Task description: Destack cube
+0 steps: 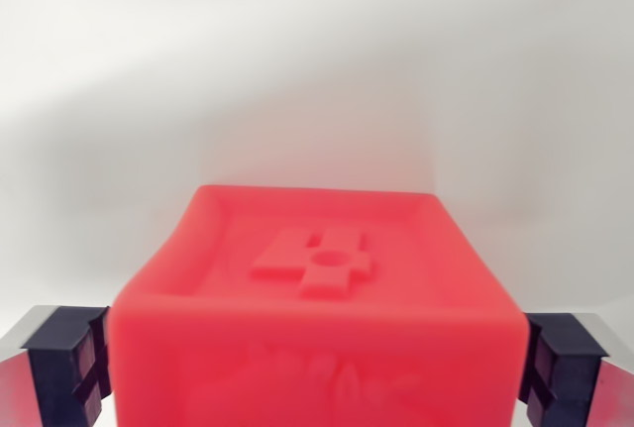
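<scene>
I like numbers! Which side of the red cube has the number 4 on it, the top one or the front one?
The top face of the red cube has the raised 4. The front face, nearer the camera, shows a blurry raised shape instead, too unclear to name.

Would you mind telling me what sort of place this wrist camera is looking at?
Probably a lab or test bench, though little shows. A bare white surface fills the background, a red plastic cube with a raised numeral 4 sits close up, and the tool's dark padded fingers flank the cube.

Light: bright, diffuse, washing the pale backdrop (317, 41)
Shadow: faint grey haze behind the red cube (317, 298)
Focus: soft throughout (cube's near face blurriest)
Glare: none
</scene>
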Controlling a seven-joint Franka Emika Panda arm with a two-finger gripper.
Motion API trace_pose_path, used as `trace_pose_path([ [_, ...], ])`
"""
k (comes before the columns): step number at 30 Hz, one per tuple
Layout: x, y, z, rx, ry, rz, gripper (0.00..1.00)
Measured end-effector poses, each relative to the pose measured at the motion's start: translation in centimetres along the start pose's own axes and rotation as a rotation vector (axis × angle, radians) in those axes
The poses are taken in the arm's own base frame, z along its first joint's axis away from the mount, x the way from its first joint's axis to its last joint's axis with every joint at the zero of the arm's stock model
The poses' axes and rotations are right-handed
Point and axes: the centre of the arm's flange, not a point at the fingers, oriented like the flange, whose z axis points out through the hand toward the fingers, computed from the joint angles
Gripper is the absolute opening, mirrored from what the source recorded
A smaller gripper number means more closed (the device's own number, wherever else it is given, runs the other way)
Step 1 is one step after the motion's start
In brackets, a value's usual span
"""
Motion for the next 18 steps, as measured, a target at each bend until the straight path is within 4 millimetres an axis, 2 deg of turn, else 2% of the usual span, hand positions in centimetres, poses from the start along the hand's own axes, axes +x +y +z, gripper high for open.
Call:
trace_pose_path([
  [12,0.0,-0.01,-0.08,0.0,0.0,0.0,1.0],
  [18,0.03,-0.07,-0.93,0.004,0.0,0.0,1.0],
])
